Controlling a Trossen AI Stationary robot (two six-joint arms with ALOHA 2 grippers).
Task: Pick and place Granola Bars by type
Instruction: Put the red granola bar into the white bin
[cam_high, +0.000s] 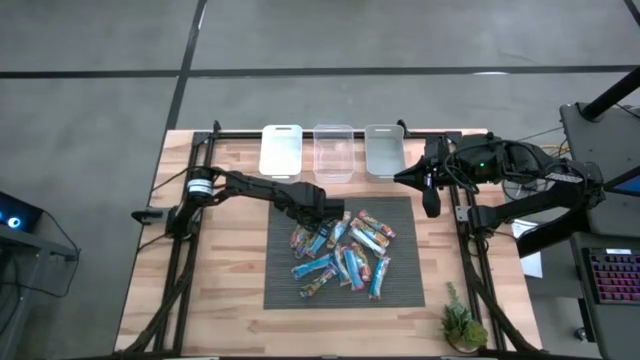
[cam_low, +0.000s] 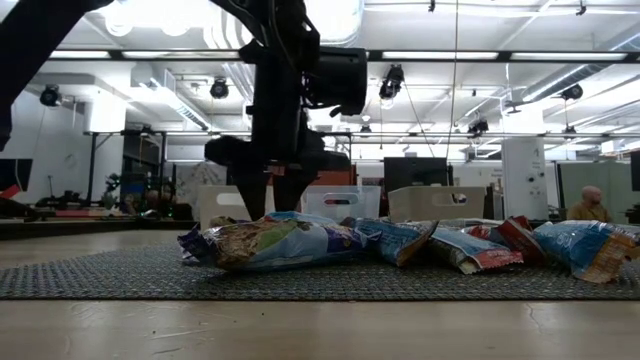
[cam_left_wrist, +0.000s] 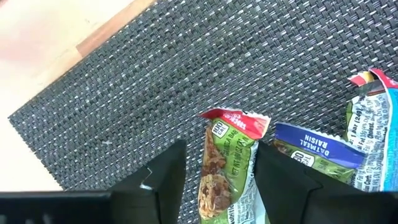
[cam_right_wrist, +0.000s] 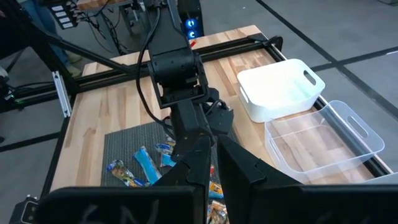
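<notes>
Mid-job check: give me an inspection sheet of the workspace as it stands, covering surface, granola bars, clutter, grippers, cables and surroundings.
Surface: wooden table with a dark woven mat in the middle.
Job's things: granola bars piled on the mat; three bins in a row at the far edge, no bars seen in them.
Clutter: small potted plant at the near right corner.
Grippers: left gripper open, fingers either side of a red-ended bar; right gripper shut, parked beside the mat.
Cables: wiring along both arms, clear of the pile.
Surroundings: open workshop, seated person in the distance.

An open industrial lab: ceiling track lights (cam_low: 215, 88), monitors (cam_low: 415, 172), concrete floor (cam_high: 400, 35).
</notes>
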